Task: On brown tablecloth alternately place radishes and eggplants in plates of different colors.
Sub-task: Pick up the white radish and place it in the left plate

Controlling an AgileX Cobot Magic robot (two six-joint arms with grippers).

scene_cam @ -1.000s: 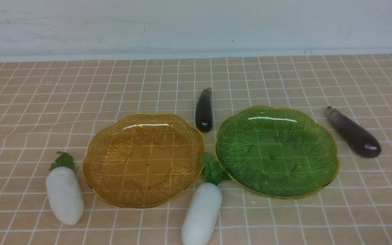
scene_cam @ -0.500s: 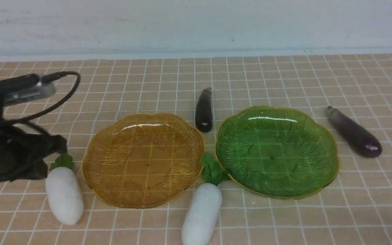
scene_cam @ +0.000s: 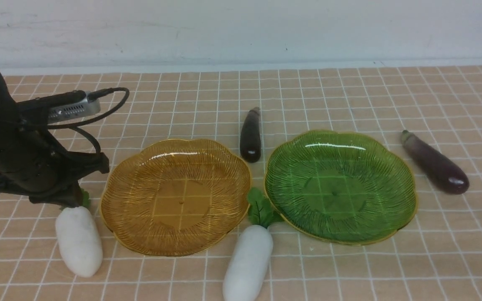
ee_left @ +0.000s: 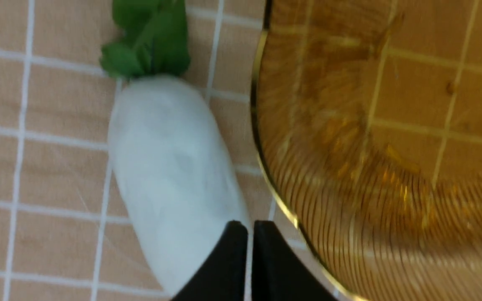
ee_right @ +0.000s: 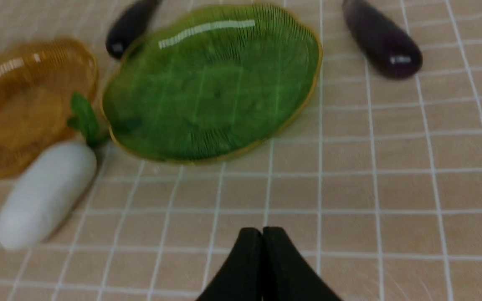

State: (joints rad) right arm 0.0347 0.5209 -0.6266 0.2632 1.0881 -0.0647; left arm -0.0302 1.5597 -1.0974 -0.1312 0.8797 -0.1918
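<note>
On the brown tablecloth (scene_cam: 349, 96) an amber plate (scene_cam: 178, 196) and a green plate (scene_cam: 337, 188) stand side by side, both bare. One radish (scene_cam: 78, 242) lies left of the amber plate, and another radish (scene_cam: 247, 263) lies in front of the gap between the plates. A short eggplant (scene_cam: 250, 136) lies behind that gap, and a longer eggplant (scene_cam: 435, 165) lies right of the green plate. My left gripper (scene_cam: 68, 200) hangs shut and empty above the left radish (ee_left: 170, 167), covering its leaves. My right gripper (ee_right: 262, 232) is shut and empty over bare cloth, nearer than the green plate (ee_right: 216, 83).
A white wall stands behind the cloth's far edge. My left arm and its cable (scene_cam: 98, 113) stand over the cloth left of the amber plate (ee_left: 370, 125). My right arm does not show in the front view.
My left arm has come in from the left edge and moved right, and now stands over the left radish's leafy end. The vegetables and plates have not moved.
</note>
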